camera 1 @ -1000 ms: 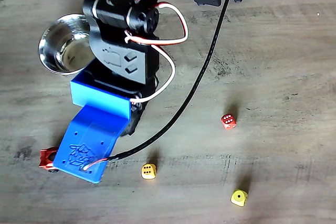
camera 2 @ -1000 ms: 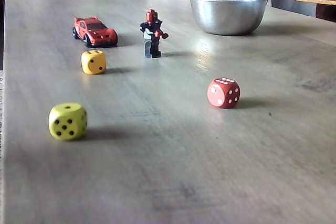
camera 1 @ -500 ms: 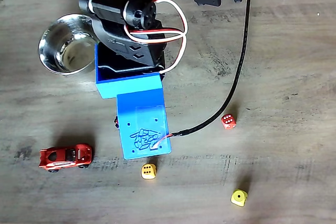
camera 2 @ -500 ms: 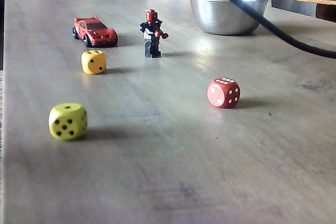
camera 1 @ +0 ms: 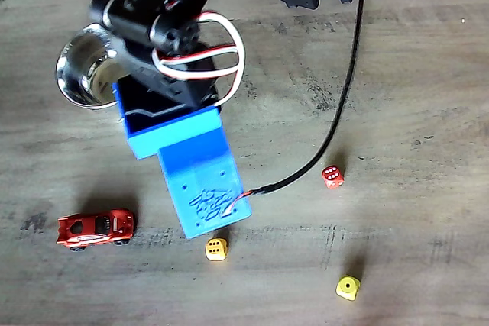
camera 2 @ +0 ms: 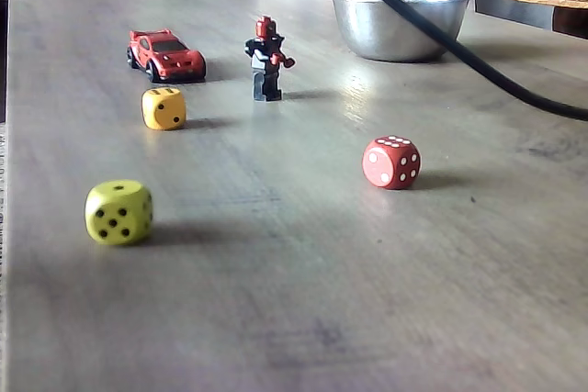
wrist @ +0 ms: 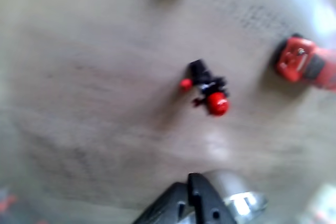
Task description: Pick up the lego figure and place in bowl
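The lego figure (camera 2: 266, 57), black with a red head, stands upright on the table between the red car and the bowl (camera 2: 400, 20) in a fixed view. From the wrist view I look down on the lego figure (wrist: 207, 88), blurred, near the middle. My gripper (wrist: 190, 183) pokes in from the bottom edge, its dark fingers (wrist: 202, 205) meeting with no gap, well short of the figure and holding nothing. In a fixed view from above, the arm's blue camera mount (camera 1: 202, 181) covers the figure, and the steel bowl (camera 1: 80, 74) sits at the upper left, partly under the arm.
A red toy car (camera 1: 95, 228) lies left of the blue mount. A yellow die (camera 1: 216, 249), a red die (camera 1: 331, 176) and a yellow-green die (camera 1: 348, 288) are scattered nearby. A black cable (camera 1: 336, 112) hangs across the table.
The arm swung from above the red car toward the middle, then turned slightly. The cable shifted with it. No toy has moved.
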Action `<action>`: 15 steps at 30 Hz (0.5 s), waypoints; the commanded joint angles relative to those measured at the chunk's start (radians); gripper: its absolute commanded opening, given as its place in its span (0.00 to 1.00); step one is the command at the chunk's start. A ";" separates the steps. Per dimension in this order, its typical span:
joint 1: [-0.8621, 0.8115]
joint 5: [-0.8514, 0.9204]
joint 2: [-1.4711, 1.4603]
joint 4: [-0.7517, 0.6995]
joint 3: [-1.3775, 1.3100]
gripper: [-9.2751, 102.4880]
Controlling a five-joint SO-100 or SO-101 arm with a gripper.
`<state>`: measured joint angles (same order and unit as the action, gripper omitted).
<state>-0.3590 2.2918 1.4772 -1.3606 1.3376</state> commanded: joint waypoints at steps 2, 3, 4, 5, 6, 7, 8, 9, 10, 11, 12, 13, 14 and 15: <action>-0.011 0.012 -0.069 -0.002 -0.146 0.08; -0.017 0.012 -0.089 -0.002 -0.169 0.08; -0.025 0.012 -0.107 -0.002 -0.187 0.08; -0.029 0.012 -0.124 -0.002 -0.204 0.08; -0.034 0.012 -0.140 -0.002 -0.219 0.08; -0.034 0.012 -0.152 -0.002 -0.233 0.08; -0.035 0.012 -0.161 -0.002 -0.244 0.08; -0.040 0.012 -0.170 -0.002 -0.255 0.08; -0.048 0.014 -0.175 -0.002 -0.261 0.08; -0.054 0.014 -0.176 -0.002 -0.262 0.08; -0.057 0.014 -0.176 -0.002 -0.262 0.08; -0.058 0.014 -0.176 -0.002 -0.262 0.08; -0.058 0.014 -0.176 -0.002 -0.262 0.08; -0.058 0.014 -0.176 -0.002 -0.262 0.08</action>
<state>-0.4126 2.2979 1.2962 -1.3606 1.1290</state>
